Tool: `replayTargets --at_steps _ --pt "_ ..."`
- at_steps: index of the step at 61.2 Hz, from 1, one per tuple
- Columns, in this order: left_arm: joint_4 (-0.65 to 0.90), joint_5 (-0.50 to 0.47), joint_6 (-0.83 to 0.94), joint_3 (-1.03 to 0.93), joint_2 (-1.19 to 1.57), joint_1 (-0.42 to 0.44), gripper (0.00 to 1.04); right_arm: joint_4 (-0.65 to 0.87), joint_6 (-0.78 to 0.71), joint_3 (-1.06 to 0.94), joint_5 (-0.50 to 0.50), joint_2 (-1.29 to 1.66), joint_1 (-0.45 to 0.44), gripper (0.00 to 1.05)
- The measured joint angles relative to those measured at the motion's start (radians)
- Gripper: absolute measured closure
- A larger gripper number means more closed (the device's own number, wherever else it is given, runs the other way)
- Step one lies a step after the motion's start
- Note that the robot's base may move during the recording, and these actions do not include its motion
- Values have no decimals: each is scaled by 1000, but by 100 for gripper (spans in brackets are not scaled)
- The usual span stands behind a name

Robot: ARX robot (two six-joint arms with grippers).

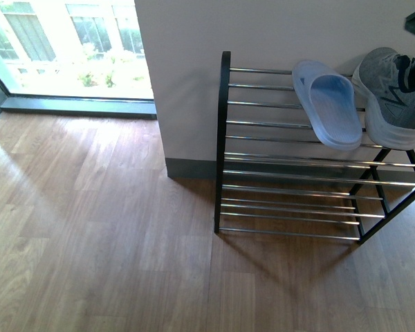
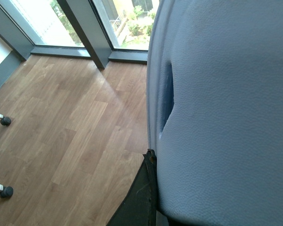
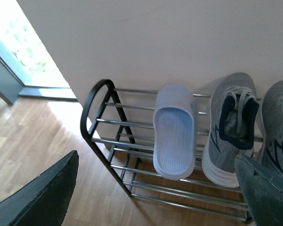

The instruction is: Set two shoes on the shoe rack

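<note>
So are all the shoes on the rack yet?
Not quite. One pale blue slide and both grey sneakers already sit on the top tier of the shoe rack. A second blue slide fills the left wrist view, apparently held by the left arm, away from the rack. It must go beside its partner. The right arm's jaws are open and empty.

Sunlight falls across my wooden plank floor point(image 1: 90, 228), brightest near the floor-to-ceiling window point(image 1: 76, 41), where green shrubs show outside. A plain white wall point(image 1: 194, 69) juts forward beside the glass, edged with a grey skirting board point(image 1: 190, 168) where it meets the planks. Seen from my left wrist, a dark window post point(image 2: 82, 30) divides the panes, and two small black castor wheels point(image 2: 5, 121) on white legs rest on the floor, well apart from it.
</note>
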Motion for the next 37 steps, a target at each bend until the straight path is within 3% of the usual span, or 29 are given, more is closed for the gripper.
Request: replayTargets --at_steps 11,15,20,37 --pt "0 0 0 0 0 0 103 19 7 -25 11 -18 -6 10" --pt "0 0 0 0 0 0 103 234 -32 -92 146 -6 -6 21" --pt "0 0 0 0 0 0 103 371 -50 -161 203 -19 -11 33" --pt "0 -1 0 0 0 0 103 373 -72 -285 208 -163 -12 74"
